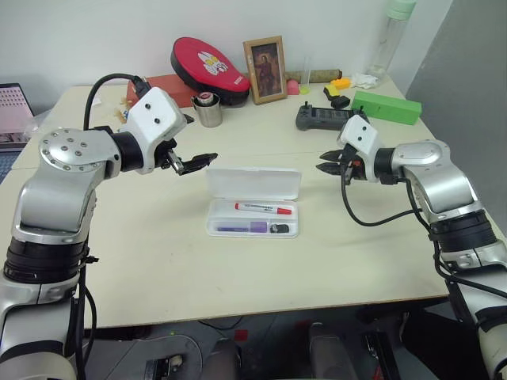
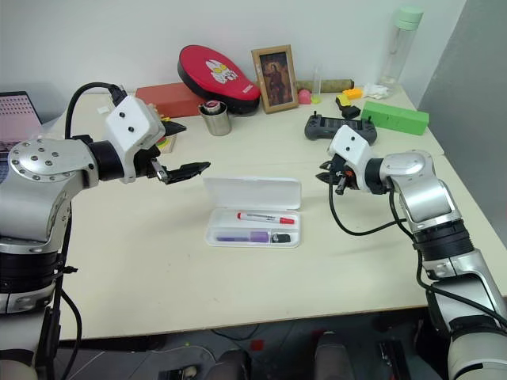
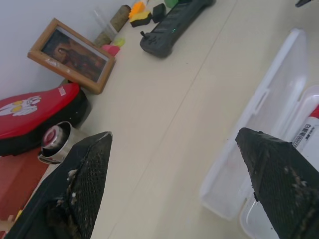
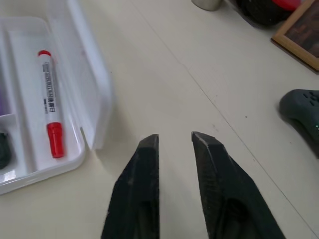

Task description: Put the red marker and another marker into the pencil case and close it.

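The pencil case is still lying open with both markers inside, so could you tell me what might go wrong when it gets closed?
1. The lid lies flat on the table, leaving a claw little edge to lift.
2. The case is light and unheld; both claws, left and right, are off it, so a push may slide it.
3. The red marker could shift and block the lid.

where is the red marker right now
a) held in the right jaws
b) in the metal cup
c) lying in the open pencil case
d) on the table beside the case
c: the red marker lies inside the pencil case, whose lid stands open, with the purple marker in the compartment next to it.
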`<state>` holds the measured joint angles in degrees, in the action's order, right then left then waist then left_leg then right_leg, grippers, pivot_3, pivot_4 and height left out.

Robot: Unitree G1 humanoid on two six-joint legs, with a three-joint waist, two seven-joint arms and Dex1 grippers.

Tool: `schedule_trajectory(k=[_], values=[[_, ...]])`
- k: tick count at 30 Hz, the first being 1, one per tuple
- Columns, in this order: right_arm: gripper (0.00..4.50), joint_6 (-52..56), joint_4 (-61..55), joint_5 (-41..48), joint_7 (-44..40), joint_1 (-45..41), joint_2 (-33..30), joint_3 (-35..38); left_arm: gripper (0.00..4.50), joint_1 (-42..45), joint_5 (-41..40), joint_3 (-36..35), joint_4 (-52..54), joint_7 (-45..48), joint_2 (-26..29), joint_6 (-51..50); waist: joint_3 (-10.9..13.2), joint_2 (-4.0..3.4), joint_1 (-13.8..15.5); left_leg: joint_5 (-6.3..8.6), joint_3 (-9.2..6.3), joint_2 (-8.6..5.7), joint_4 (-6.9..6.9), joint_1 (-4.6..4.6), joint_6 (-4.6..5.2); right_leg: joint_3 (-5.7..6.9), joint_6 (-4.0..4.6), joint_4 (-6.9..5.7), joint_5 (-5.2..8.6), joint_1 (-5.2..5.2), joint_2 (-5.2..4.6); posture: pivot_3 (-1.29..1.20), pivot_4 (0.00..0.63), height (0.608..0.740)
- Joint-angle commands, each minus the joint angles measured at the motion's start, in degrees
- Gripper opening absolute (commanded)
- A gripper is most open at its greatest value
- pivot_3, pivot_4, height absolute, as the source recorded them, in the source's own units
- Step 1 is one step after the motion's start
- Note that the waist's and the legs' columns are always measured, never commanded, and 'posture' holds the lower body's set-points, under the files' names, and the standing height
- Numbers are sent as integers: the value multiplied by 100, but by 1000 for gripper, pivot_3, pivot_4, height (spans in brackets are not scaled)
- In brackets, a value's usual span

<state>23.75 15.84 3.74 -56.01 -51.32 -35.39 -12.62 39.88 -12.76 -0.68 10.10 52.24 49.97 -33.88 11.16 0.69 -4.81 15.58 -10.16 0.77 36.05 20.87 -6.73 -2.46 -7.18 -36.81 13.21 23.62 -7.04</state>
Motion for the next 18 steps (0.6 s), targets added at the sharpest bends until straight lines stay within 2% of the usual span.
schedule_trajectory(k=[1, 6, 10, 18], values=[[87, -599, 550, -270, 37, -416, 54, -57, 4245, -304, -258, -305, 453, 227, 291, -214, 0, 0, -6, 0, 0, 0, 0, 0, 0, 0, 0, 0, 0, 0, 0, 0, 150, 740], [87, -1296, 1608, -597, 186, -969, 445, -206, 4245, -1290, -626, -615, 1058, 749, 871, -432, 2, -4, -83, 0, 18, 1, -9, -2, 1, -17, 1, -8, 1, 19, 0, 0, 150, 740], [87, -1512, 2061, -676, 266, -1282, 861, -208, 4245, -1871, -761, -855, 1313, 890, 1105, -458, 4, -3, -150, 0, 24, 2, -9, 2, 1, -23, 2, -9, 0, 24, 0, 0, 150, 740], [87, -1716, 2118, -743, 81, -1329, 1447, -304, 4245, -2065, -866, -1060, 1514, 651, 1120, -527, 4, -5, -142, 0, 24, 3, -9, 1, 1, -22, 3, -11, 0, 24, 0, 0, 150, 740]])
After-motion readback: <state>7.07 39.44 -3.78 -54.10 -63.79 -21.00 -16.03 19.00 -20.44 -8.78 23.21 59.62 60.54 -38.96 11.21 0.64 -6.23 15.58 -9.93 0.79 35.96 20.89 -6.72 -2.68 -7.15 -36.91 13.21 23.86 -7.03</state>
